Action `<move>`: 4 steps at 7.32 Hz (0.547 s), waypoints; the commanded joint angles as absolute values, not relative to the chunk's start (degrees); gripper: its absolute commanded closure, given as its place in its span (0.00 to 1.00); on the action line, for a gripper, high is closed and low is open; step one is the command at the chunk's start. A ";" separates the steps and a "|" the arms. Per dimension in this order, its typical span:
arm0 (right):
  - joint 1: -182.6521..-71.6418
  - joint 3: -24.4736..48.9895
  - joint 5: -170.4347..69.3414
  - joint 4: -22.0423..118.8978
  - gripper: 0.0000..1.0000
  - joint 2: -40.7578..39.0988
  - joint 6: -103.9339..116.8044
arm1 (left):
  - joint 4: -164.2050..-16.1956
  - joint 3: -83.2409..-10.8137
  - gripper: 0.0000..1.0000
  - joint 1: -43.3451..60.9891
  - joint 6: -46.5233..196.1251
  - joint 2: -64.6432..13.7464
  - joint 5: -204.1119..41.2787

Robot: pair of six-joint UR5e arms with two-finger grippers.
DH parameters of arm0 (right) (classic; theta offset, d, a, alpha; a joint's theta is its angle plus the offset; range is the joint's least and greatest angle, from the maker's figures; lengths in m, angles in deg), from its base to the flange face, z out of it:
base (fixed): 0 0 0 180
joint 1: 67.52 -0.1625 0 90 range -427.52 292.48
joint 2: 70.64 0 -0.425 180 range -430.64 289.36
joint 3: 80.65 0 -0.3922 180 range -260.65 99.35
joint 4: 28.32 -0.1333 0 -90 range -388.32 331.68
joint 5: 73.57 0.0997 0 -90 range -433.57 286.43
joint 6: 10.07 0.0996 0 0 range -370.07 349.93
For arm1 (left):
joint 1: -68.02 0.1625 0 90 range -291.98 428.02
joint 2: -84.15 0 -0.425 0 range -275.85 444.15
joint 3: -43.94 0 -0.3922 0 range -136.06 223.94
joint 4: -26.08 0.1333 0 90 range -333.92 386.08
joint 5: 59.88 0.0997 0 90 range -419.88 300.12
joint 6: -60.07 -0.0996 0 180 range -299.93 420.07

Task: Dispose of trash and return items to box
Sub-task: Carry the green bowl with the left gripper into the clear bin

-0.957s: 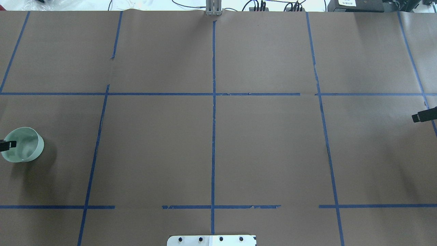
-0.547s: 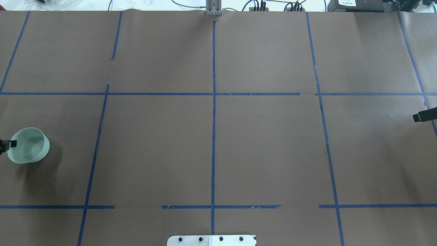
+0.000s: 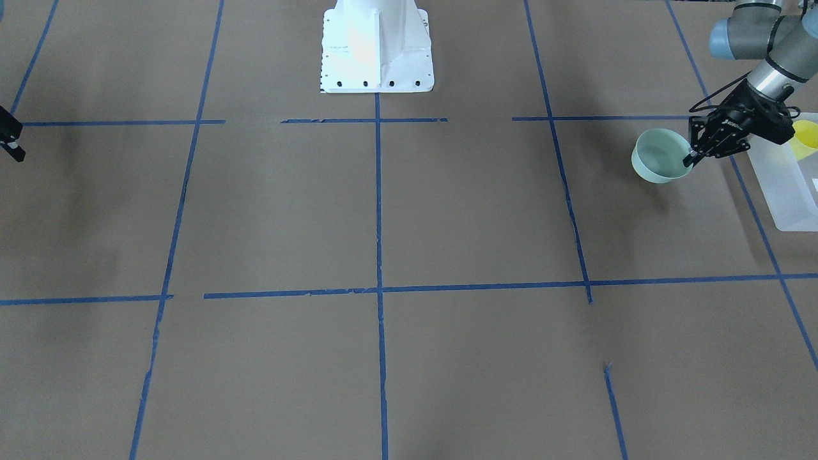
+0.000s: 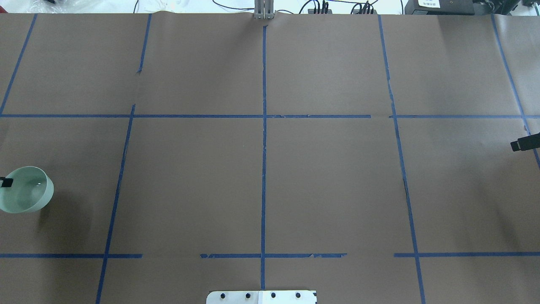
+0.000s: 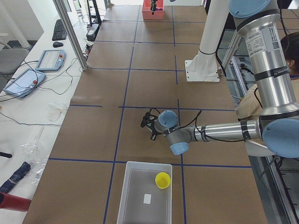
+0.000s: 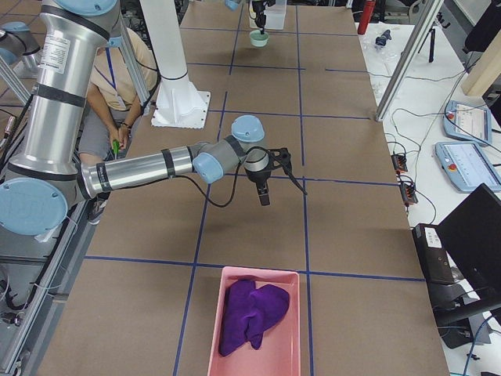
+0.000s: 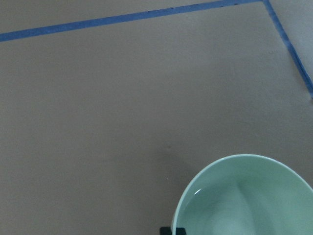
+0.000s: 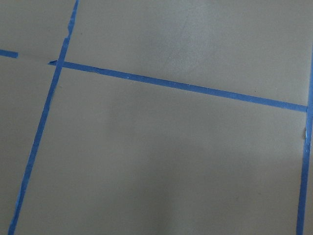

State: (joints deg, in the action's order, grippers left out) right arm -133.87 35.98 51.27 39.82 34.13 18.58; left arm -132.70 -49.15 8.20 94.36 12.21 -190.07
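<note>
Left gripper (image 3: 691, 158): clamped on bowl (image 3: 658, 156) rim; you see the bowl on its side away from the bin (image 3: 783, 191). Forearm: low, stretched level over bench (image 3: 447, 211).

A robotics lab: tape-gridded table (image 4: 190, 181), teach pendants (image 5: 49, 59), keyboard (image 5: 59, 29).

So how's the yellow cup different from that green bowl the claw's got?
Colour: the yellow cup is bright yellow, the green bowl pale mint.
Size: the green bowl is wider than the yellow cup.
Place: the yellow cup sits inside the white bin; the green bowl is outside it, pinched at its rim by the left claw and tilted over the table.
Both are small, round and open-topped.
</note>
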 commanded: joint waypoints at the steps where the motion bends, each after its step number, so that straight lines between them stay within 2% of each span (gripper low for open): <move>1: -133.87 35.98 51.24 39.80 0.00 34.13 18.59 | -123.47 -50.96 1.00 -3.49 77.98 11.81 -199.53; 4: -133.87 35.55 51.32 39.62 0.00 34.13 18.59 | -98.13 -50.02 1.00 -19.90 47.19 7.01 -200.78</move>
State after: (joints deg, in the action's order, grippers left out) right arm -133.87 35.82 51.25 39.76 34.13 18.59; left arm -110.08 -50.67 -12.33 61.59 9.78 -200.41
